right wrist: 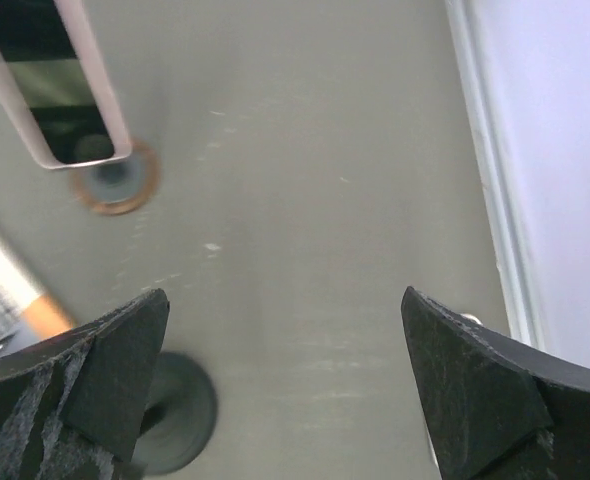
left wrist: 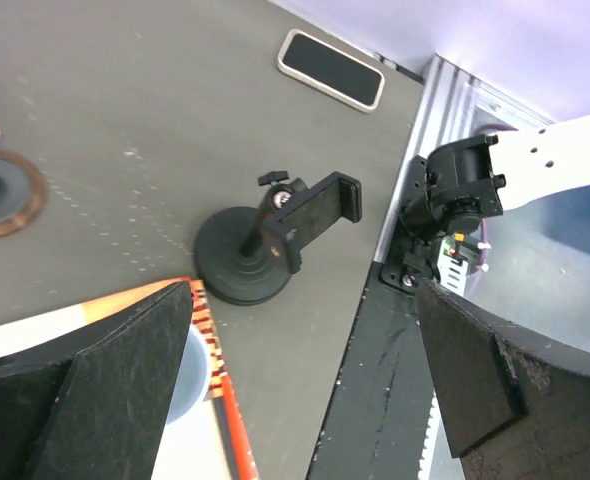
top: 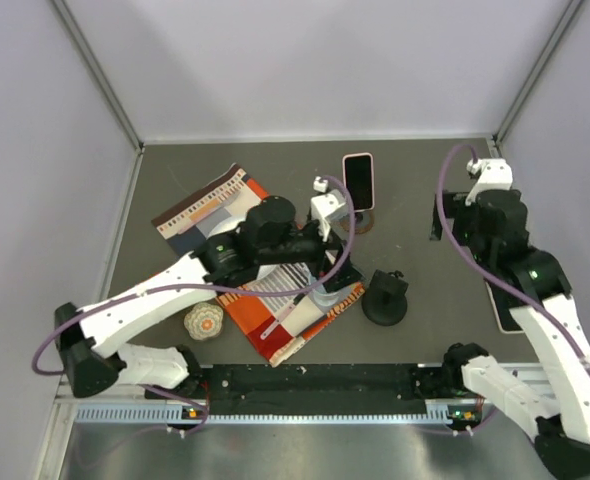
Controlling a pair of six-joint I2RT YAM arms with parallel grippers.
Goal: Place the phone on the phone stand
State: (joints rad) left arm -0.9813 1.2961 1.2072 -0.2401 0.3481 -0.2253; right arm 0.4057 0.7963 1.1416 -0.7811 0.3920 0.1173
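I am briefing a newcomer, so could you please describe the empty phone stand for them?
On the grey table, find the orange-edged cloth in the middle. The black phone stand sits just off its right corner. Unlike the ring-based stand farther back, holding a pink-cased phone, its clamp is empty.

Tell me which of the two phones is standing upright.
The pink-cased phone at the back, propped on the wood-ringed stand; the pale-cased phone lies flat.
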